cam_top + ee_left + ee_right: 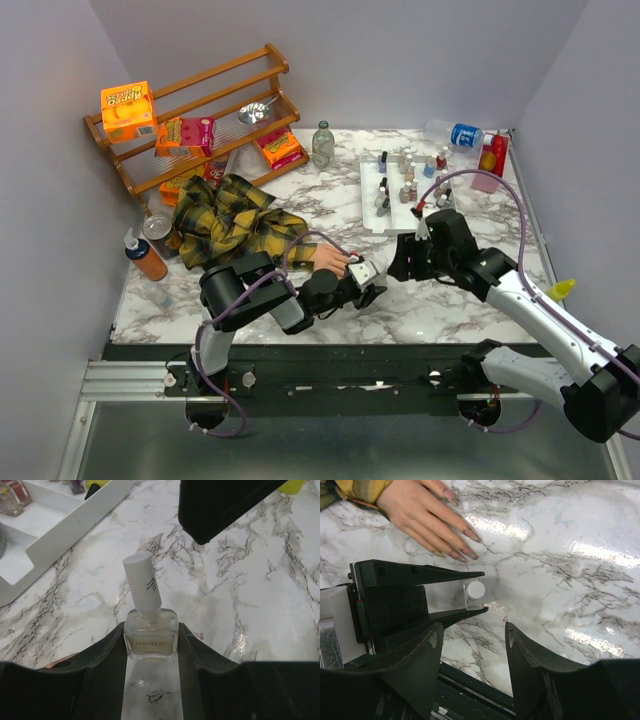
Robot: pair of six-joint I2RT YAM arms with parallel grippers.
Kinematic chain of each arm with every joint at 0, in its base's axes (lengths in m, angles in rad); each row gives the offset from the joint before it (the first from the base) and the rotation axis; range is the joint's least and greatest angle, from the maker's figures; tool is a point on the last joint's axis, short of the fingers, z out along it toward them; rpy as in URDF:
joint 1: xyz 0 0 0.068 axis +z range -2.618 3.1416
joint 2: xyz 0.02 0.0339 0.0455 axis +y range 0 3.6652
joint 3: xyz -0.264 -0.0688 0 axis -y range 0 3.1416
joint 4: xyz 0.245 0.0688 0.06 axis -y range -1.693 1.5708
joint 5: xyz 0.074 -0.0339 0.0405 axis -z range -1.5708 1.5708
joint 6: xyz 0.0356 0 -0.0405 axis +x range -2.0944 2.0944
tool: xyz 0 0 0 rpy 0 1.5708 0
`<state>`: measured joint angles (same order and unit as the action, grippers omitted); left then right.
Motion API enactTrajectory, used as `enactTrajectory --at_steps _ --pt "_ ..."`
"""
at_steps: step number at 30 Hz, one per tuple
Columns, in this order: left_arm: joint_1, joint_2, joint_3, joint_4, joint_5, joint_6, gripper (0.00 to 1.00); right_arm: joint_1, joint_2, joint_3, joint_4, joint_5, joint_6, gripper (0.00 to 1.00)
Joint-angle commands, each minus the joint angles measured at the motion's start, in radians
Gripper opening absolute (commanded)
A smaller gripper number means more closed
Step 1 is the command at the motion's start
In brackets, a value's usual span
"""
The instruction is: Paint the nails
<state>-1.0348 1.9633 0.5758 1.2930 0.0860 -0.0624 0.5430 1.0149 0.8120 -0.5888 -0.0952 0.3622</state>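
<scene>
The left fingers point(102, 662) clamp a small pale polish bottle point(150, 636) by its square base at the lower centre of the left wrist view, its white cap point(142, 582) on. In the top view this grip sits near the frame's centre, over the marble bench point(425, 303). The right fingers point(417, 665) are partly open and hold nothing. In their own view they frame the cap from above, clear of it.

Beyond the bottle, at the upper left of the right wrist view, a peach hand point(412, 505) lies flat on the bench, fingertips pointing to the lower right. The nails point(473, 536) show a dull mauve-brown tint and lie near the bottle, not touching it. A plaid sleeve point(230, 220) covers the wrist.

Farther back, a white tray point(370, 215) of bottles sits right of centre, and a wooden rack point(215, 75) stands at the upper left.
</scene>
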Motion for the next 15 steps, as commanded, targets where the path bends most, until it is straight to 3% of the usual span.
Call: enactTrajectory --at_steps 1,15 --pt "-0.016 0.042 0.025 0.081 -0.032 0.027 0.03 -0.005 0.020 -0.040 0.058 0.025 0.035 0.60" --pt "-0.051 0.097 0.042 0.083 -0.054 0.049 0.02 -0.005 0.132 -0.079 0.130 0.066 0.046 0.57"
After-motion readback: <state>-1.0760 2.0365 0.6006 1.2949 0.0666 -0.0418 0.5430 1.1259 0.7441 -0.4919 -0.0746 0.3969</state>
